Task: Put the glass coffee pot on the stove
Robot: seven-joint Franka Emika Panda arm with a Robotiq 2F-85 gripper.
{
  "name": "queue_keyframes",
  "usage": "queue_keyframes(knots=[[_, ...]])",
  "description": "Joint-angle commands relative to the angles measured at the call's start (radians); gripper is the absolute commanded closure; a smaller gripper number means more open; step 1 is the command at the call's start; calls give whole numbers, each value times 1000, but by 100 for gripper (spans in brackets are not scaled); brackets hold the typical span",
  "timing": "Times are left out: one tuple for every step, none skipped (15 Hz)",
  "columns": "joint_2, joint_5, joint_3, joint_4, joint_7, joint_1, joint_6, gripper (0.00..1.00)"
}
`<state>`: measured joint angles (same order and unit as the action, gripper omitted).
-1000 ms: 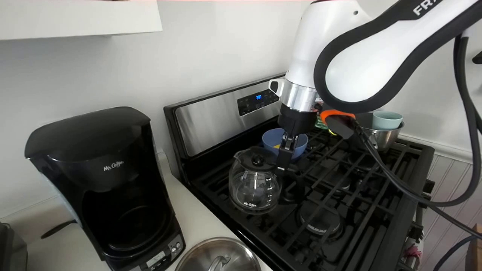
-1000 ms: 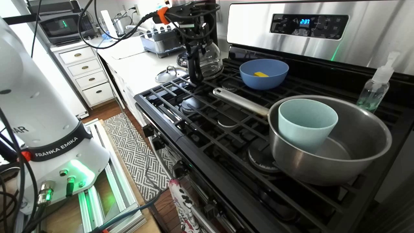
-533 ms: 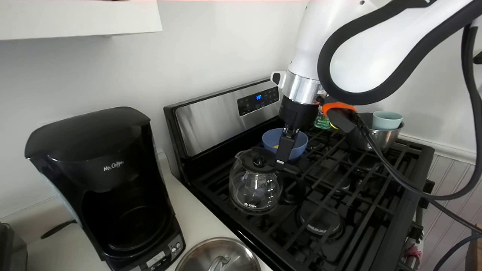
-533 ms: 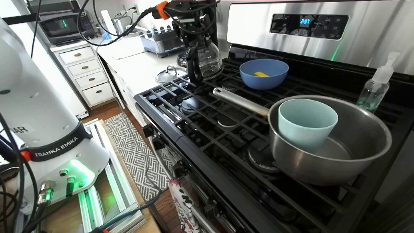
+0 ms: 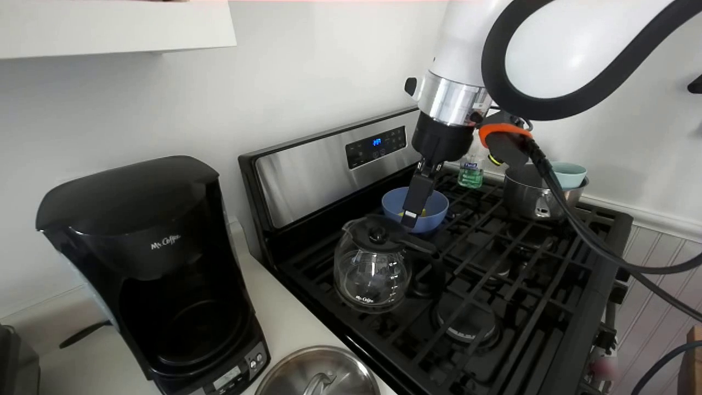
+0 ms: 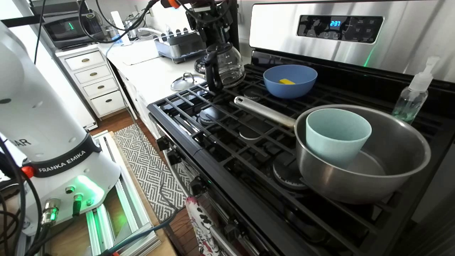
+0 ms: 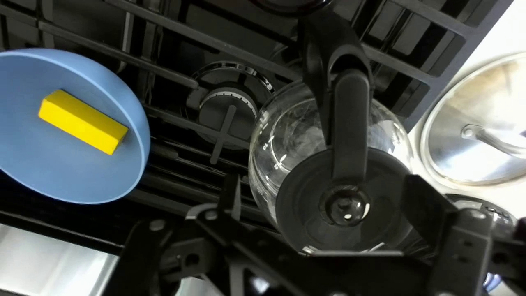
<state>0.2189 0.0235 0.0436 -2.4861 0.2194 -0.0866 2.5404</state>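
Note:
The glass coffee pot [image 5: 368, 277] stands upright on the black grates of the stove [image 5: 496, 274], at the end near the counter. It also shows in an exterior view [image 6: 233, 67], its dark handle toward the stove's front. In the wrist view the pot [image 7: 287, 135] is seen from above, its black lid and knob below the jaws. My gripper [image 5: 410, 218] is above the pot, apart from it, beside the lid as seen there. In the wrist view my gripper [image 7: 324, 193] has its fingers wide apart with nothing held between them. The stove's steel back panel [image 6: 277, 26] shows too.
A blue bowl [image 5: 392, 203] with a yellow block [image 7: 82, 121] stands near the pot. A steel pan [image 6: 359, 185] holds a mint cup [image 6: 337, 135]. A soap bottle [image 6: 412, 96] is behind it. The black coffee machine [image 5: 137, 219] and a lid [image 5: 318, 373] are on the counter.
My gripper has risen from beside the pot's handle to above the pot, shifting slightly toward the back. The pot has stayed in place on the grates over the last half second.

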Motion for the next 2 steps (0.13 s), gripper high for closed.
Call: queue_keyframes(knots=[[118,60,9,-46,-120,36,-45,0],[35,30,0,0,-63,11,-29,0]])
